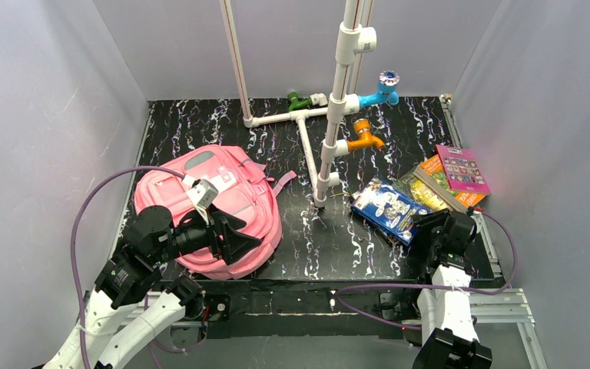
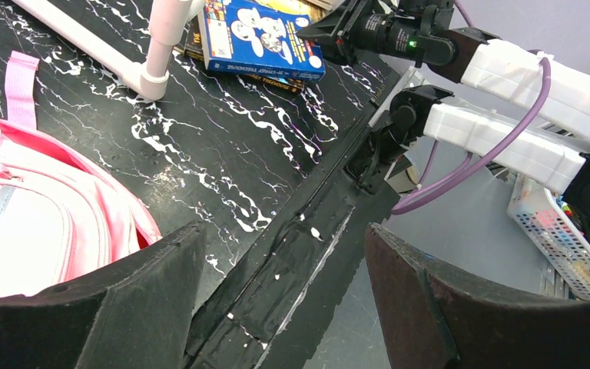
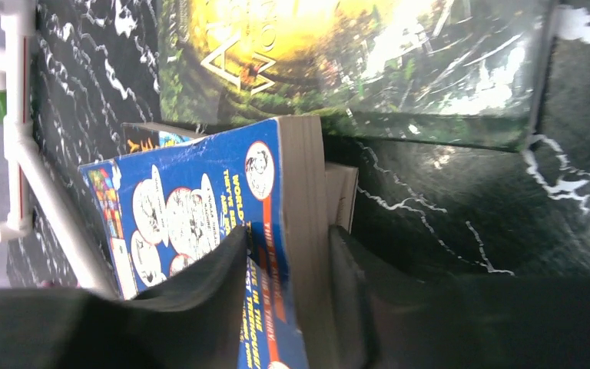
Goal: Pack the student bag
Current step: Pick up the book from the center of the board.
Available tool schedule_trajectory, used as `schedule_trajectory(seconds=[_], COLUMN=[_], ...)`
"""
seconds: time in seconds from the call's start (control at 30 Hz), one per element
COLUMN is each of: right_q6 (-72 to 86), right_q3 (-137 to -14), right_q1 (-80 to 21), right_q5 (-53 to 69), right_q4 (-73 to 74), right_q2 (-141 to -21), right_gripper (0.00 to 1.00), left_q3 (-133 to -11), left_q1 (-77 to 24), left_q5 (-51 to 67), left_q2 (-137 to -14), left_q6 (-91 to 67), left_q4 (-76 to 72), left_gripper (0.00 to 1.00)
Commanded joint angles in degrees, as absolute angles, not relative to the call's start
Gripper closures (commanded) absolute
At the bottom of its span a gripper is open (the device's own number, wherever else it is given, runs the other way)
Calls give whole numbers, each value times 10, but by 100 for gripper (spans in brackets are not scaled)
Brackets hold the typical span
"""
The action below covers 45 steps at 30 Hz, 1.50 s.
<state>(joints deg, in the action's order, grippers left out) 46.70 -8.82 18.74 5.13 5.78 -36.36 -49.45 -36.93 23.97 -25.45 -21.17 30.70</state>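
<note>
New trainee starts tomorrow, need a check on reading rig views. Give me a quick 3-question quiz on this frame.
1. Fill in: in the top view, the student bag lies to the ___ of the white pipe stand.
2. True or false: the left gripper holds a book.
3. The right gripper is: A open and empty; B shut on the blue book; C resting on the student bag.

Key: 1 left; 2 false, it is open and empty; 3 B.

Beside the student bag [image 2: 38, 223], left claw [image 2: 283, 238] gapes
</note>
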Motion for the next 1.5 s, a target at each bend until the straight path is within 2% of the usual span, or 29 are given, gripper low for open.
schedule_trajectory(seconds=[0.0, 0.1, 0.13, 0.6, 0.87, 1.07, 1.23, 1.37, 1.47], right_q6=[449, 430, 430, 381, 331, 318, 347, 368, 385], right_q3=[-119, -173, -183, -308, -468, -555, -572, -583, -581], right_q1=[185, 185, 185, 185, 184, 157, 120, 87, 66], right_q5=[79, 83, 94, 197, 138, 180, 263, 304, 335], right_q4=[108, 157, 161, 248, 418, 525, 548, 540, 530], right_q2=[-373, -396, -402, -454, -494, -532, -539, -543, -543], right_gripper=[77, 97, 99, 99, 99, 99, 99, 99, 99], left_q3=[-494, -493, -491, -489, -498, -447, -383, -387, -408], left_q1=[-372, -371, -372, -372, -372, -383, -399, -430, -500], left_q5=[248, 247, 242, 214, 203, 228, 269, 264, 211], left_q2=[-251, -246, -243, -229, -254, -246, -252, -309, -364], left_q6=[-212, -214, -214, -199, -174, -138, -71, 16, 107], left_q4=[314, 314, 312, 325, 305, 206, 71, 5, -14], left_gripper=[27, 27, 27, 26, 26, 26, 23, 21, 20])
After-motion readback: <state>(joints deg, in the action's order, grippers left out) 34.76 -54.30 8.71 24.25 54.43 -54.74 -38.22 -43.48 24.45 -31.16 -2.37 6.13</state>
